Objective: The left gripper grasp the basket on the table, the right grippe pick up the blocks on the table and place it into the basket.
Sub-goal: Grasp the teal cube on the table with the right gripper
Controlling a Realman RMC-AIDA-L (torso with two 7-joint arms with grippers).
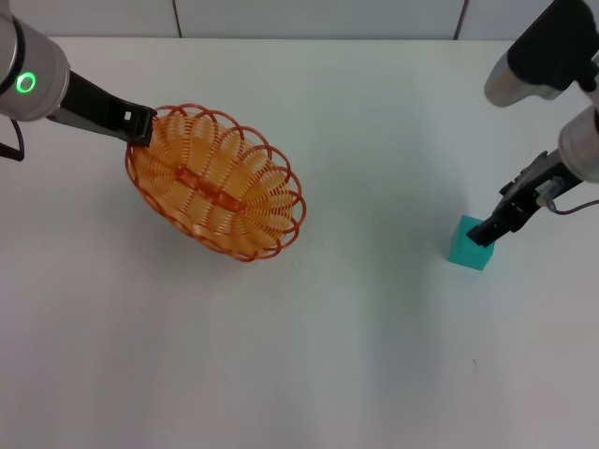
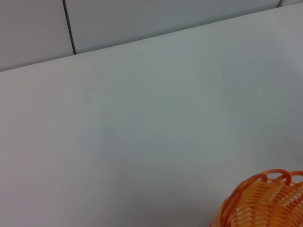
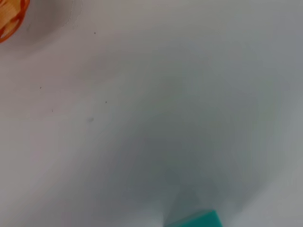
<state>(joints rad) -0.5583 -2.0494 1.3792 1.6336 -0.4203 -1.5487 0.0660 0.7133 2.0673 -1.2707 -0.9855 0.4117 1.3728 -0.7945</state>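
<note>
Holding the basket (image 1: 217,182) rim near the table's (image 1: 281,355) far-left corner, the left gripper (image 1: 138,126) steadies it; the right gripper (image 1: 487,230) is at the cube (image 1: 469,245) near the right edge, closure unclear; lifting is still to come.

Matte white table (image 1: 328,355), orange wire basket (image 1: 215,182) — glossy loops, smooth teal block (image 1: 468,251) — plain faces

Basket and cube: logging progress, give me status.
Left pincer at the basket rim, grip unclear. Right pincer at the teal cube, closure unclear, the cube still on the table, not lifted. Nothing between cube and basket.
</note>
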